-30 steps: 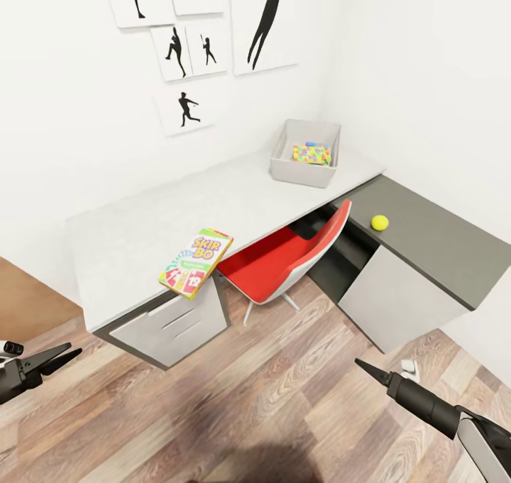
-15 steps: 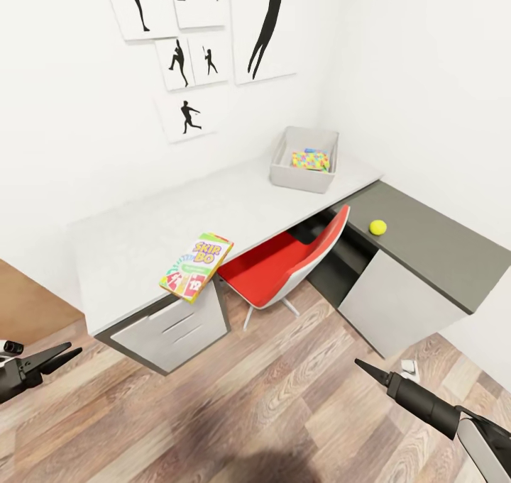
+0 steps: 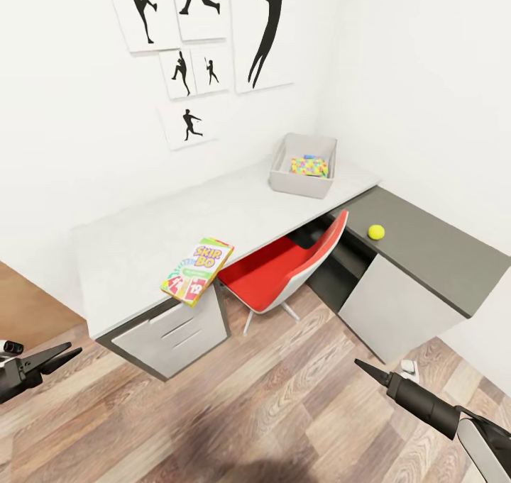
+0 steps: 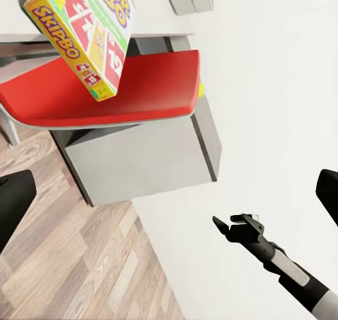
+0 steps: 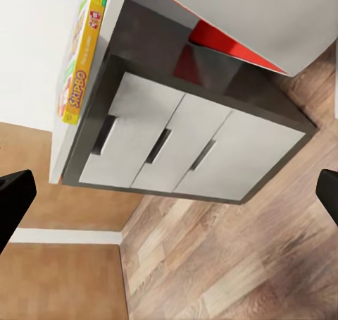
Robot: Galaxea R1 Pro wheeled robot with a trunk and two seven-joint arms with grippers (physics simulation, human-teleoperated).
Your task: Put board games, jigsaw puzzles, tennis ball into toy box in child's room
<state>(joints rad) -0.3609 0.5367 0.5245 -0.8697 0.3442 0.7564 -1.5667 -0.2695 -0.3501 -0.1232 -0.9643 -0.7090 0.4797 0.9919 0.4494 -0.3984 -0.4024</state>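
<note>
The green, yellow and red Skip-Bo board game (image 3: 196, 270) (image 4: 81, 31) (image 5: 81, 59) lies on the white table (image 3: 135, 245), overhanging its front edge above the drawer unit. At the table's far end the grey toy box (image 3: 304, 165) holds a jigsaw puzzle (image 3: 309, 165). The tennis ball (image 3: 376, 232) rests on the lower dark grey cabinet. My left gripper (image 3: 55, 357) (image 4: 169, 200) and right gripper (image 3: 370, 371) (image 5: 169, 197) hang low over the floor, both open, nothing held, well short of the table. The bed is out of view.
A red chair (image 3: 284, 267) (image 4: 105, 94) is tucked under the table between the drawer unit (image 3: 174, 327) (image 5: 183, 151) and the dark grey cabinet (image 3: 426, 245). The small white thing beside the cabinet is part of my right gripper.
The whole head view has shifted a little, so the camera has moved: the table and toy box look slightly farther off. Both arms keep the same pose.
</note>
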